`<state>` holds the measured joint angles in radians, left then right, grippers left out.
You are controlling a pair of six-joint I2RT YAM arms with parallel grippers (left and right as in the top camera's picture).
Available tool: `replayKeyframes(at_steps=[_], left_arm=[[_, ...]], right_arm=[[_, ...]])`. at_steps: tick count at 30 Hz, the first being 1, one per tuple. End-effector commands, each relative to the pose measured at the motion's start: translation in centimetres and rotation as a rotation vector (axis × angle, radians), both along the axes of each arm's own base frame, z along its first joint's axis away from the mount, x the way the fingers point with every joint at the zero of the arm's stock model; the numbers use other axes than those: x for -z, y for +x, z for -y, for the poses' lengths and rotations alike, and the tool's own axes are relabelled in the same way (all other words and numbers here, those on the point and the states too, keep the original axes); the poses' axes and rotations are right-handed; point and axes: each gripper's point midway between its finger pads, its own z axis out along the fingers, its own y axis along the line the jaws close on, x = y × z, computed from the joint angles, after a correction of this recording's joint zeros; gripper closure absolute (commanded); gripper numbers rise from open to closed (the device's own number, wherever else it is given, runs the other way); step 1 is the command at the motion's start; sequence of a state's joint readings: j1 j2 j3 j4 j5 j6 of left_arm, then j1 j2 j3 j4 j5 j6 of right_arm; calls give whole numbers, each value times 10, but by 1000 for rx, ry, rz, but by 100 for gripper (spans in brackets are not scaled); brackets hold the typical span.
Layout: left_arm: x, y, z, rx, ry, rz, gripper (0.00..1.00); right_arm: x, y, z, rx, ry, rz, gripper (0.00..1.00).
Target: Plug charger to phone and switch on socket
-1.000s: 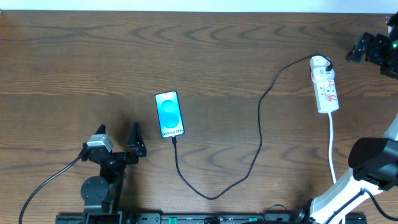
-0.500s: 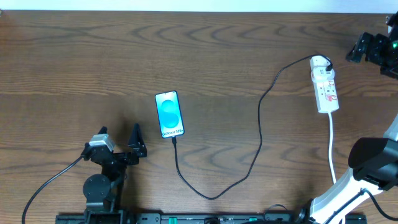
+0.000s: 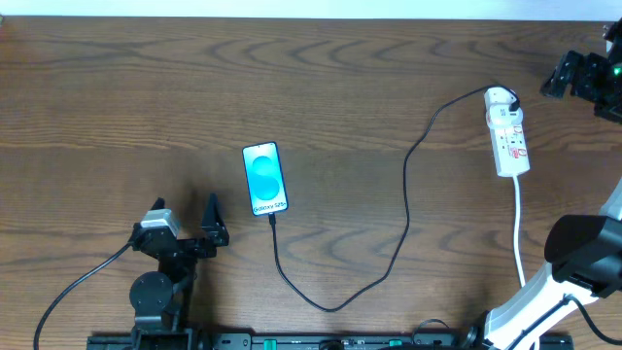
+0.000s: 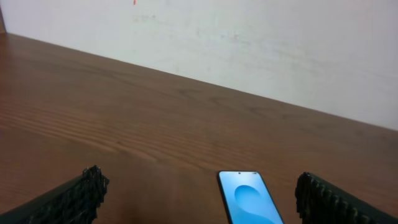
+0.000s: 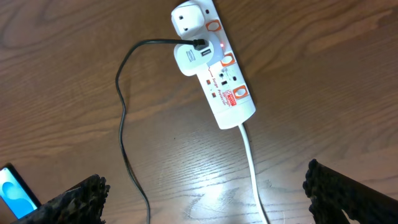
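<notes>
- Right gripper [image 5: 202,190]: jaws wide apart, holding nothing; I judge it the nearer arm to the socket [image 5: 214,65], at 12 o'clock.
- Socket's long axis: 11 to 5 o'clock; phone [image 5: 13,190] well apart, at 9 o'clock.

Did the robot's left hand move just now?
Hardly: the left gripper dipped a touch at most, and the phone stayed put.

Dark wood counter [image 3: 117,97] carrying three things.
A lit phone [image 3: 264,179] lies left of centre; a thin black cable [image 3: 406,194] loops from its near end to a white power strip [image 3: 509,136] at far right, whose white cord [image 3: 519,224] trails nearward.
</notes>
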<state>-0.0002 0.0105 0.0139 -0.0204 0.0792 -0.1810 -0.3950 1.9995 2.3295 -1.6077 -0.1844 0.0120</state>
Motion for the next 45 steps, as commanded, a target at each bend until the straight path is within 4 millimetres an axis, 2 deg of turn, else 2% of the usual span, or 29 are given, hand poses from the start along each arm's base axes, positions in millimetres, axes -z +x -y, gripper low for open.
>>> replayKeyframes(at_steps=[1, 45], left_arm=[[14, -1, 2, 24, 81, -44, 1], [14, -1, 2, 24, 88, -45, 1]], right_arm=[[-10, 0, -3, 4, -4, 28, 1], [-10, 0, -3, 4, -4, 28, 1]])
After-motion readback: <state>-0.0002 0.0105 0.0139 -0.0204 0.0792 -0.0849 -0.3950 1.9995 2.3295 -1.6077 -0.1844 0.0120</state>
